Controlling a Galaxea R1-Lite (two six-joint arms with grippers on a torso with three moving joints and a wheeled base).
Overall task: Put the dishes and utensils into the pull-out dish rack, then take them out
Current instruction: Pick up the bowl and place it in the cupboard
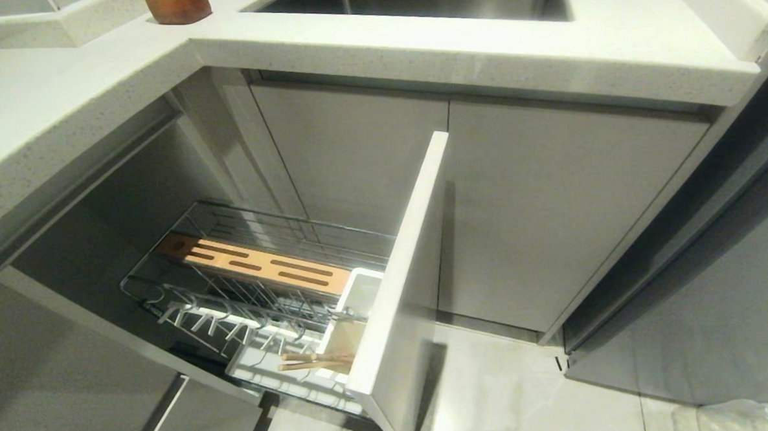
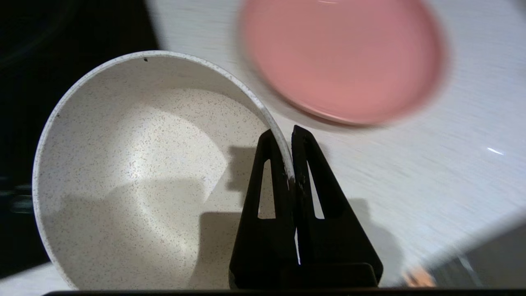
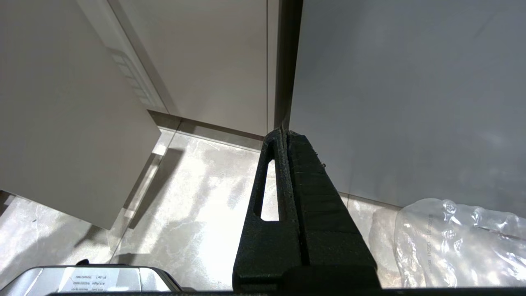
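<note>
So the pull-out dish rack is the big piece here, drawn out of the cabinet under the left counter, its tall white front panel facing right, nearly edge-on to the camera and its long axis running back into the cabinet, same line as the slotted wood strip. The chrome wire will be rigid but slick, so anything leaned in the tines could skate a bit. Next down, the pink plate lies flat on the white counter, near the bowl but apart from it; I'd guess it's stiff, chippable and hard to pick up except by the rim. The speckled cream bowl sits mouth-up toward the wrist camera, and the left gripper is pinched tight on its rim, one finger inside and one outside. Rim grip on a glazed-looking bowl probably swings and slips, so go slow. The chopsticks poke out of the white utensil cup, tips leaning toward the left, light and rolly. Right gripper is closed on nothing, hanging over the floor by a cabinet door.
</note>
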